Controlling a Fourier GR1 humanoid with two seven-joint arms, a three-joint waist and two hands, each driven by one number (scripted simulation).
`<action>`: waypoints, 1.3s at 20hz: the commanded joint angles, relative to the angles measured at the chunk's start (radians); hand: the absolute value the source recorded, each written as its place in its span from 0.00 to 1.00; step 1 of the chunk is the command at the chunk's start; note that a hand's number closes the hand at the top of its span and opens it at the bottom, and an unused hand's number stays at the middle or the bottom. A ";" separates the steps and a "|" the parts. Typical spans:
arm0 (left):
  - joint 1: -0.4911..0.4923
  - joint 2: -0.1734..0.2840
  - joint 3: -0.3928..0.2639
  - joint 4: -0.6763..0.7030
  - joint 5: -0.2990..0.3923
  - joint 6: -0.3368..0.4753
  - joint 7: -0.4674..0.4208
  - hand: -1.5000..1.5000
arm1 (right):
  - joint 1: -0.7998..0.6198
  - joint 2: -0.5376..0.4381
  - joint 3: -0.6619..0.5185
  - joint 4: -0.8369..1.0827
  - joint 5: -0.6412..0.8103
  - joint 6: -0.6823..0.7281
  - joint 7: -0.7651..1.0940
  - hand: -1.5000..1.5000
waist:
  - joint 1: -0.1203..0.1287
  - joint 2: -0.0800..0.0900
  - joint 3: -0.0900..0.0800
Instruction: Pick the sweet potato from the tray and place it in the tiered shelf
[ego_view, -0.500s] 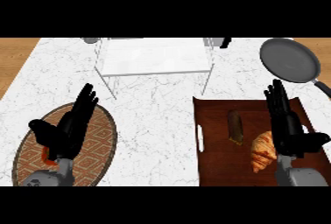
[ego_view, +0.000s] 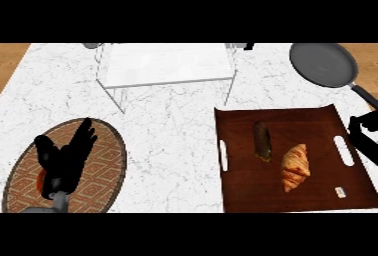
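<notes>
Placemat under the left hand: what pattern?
Brown-orange diamond weave on the oval placemat, head view.

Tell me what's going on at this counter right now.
Nothing is being held yet. The sweet potato lies on the brown tray beside a croissant. The right hand shows only at the view's right edge, next to the tray and off the food. The left hand rests open over the woven mat at lower left. The white tiered shelf stands at the far side of the counter, with a frying pan to its right.
</notes>
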 joint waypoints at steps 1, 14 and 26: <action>0.027 0.006 0.022 0.057 0.043 -0.039 0.031 0.50 | 0.096 -0.052 0.001 -0.131 0.136 -0.050 0.251 0.00 | 0.009 -0.006 0.008; -0.025 0.030 0.051 0.103 0.051 -0.137 0.043 0.50 | 0.099 -0.097 0.246 -0.652 0.193 0.373 0.760 0.00 | 0.051 0.000 0.012; -0.056 -0.042 0.024 0.119 0.012 -0.090 0.039 0.50 | -0.321 0.146 0.502 -0.378 0.484 0.533 1.240 0.00 | 0.072 0.003 0.012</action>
